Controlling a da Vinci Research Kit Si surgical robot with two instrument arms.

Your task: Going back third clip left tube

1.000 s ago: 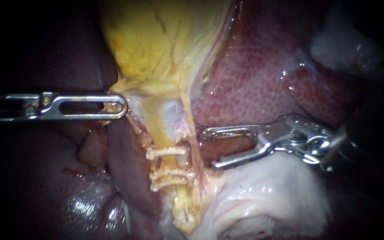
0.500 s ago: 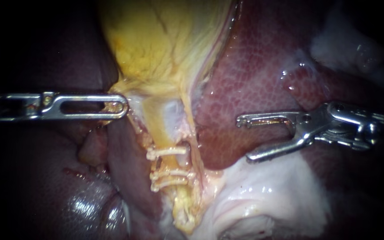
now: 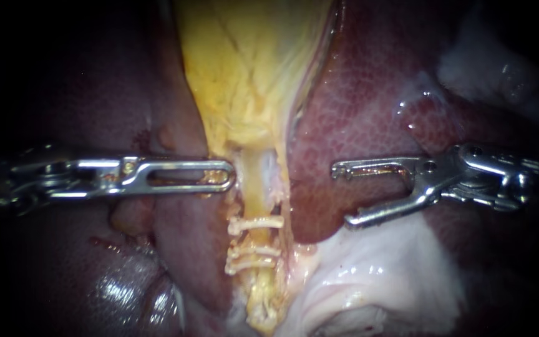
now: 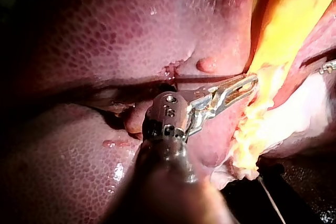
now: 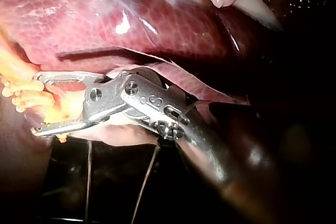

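Clips [image 3: 256, 240] on the tube [image 3: 258, 181] sit below left instrument's [image 3: 223, 175] jaws — pinching gallbladder [image 3: 251, 75] — right instrument's [image 3: 343, 195] jaws gape empty.

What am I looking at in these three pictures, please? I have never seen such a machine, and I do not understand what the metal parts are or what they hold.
This is a surgical robot working on a pig's liver and its yellow gallbladder. The wide picture comes from the endoscope, a small camera close to the tissue. The other two come from cameras on the two arms, each looking along its own instrument. The left instrument has its jaws shut on the gallbladder at its narrow end. The right instrument has open jaws and holds nothing. Below the gallbladder runs a tube with white clips across it.
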